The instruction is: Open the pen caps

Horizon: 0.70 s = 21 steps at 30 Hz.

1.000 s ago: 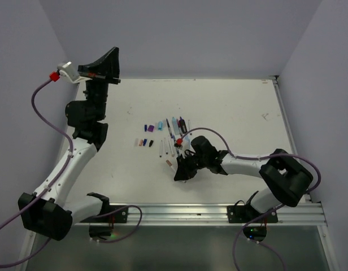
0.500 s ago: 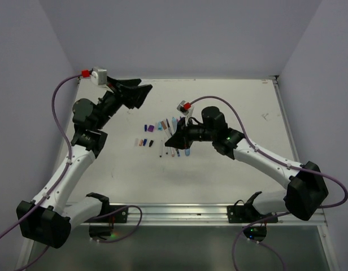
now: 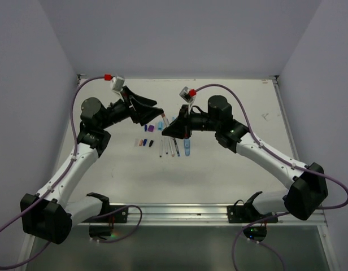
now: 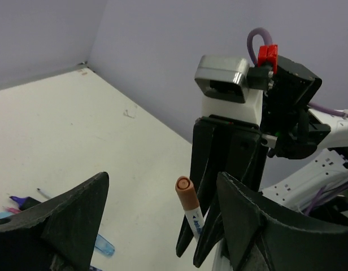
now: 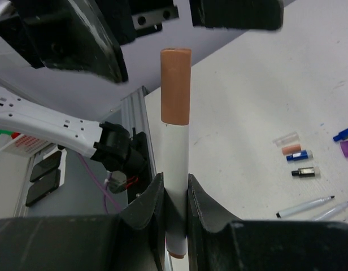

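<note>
Lavender walls, white counter [image 3: 242, 113], and up in mid-frame the right gripper [image 5: 175, 189] is clenched on a white pen [image 5: 175, 149], upright, orange cap [image 5: 175, 84] on top! Facing it, the left gripper [image 4: 162, 226] hangs released, jaws spread either side of that cap, not touching. Light, stiff, smooth plastic, I'd say: pinch the cap itself, pull straight along the pen. Lower down, loose caps [image 3: 143, 142] and bare pens [image 3: 173, 148] lie well apart; nothing blocks the way.

White table [image 3: 219, 178], pale lilac walls [image 3: 179, 39]

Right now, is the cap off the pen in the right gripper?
No, the orange cap sits on the pen in the right gripper.
</note>
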{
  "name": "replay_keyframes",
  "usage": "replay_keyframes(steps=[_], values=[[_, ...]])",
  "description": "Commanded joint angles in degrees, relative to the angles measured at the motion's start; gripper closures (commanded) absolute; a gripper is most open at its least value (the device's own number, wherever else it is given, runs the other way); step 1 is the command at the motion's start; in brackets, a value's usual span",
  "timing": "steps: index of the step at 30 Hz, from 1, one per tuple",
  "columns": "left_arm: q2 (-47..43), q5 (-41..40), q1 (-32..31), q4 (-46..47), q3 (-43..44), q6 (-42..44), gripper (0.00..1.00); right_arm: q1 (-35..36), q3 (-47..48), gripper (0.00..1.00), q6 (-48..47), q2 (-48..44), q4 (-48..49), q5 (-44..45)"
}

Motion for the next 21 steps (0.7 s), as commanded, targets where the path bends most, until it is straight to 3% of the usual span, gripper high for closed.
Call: replay_keyframes(steps=[1, 21], values=[[1.5, 6.2, 0.3, 4.9, -0.3, -7.6, 0.2, -0.3, 4.5, 1.0, 0.1, 1.5, 2.1, -3.1], [0.4, 5.1, 0.2, 12.6, -2.4, -15.9, 0.4, -0.4, 7.0, 1.0, 8.4, 8.8, 13.2, -8.8]])
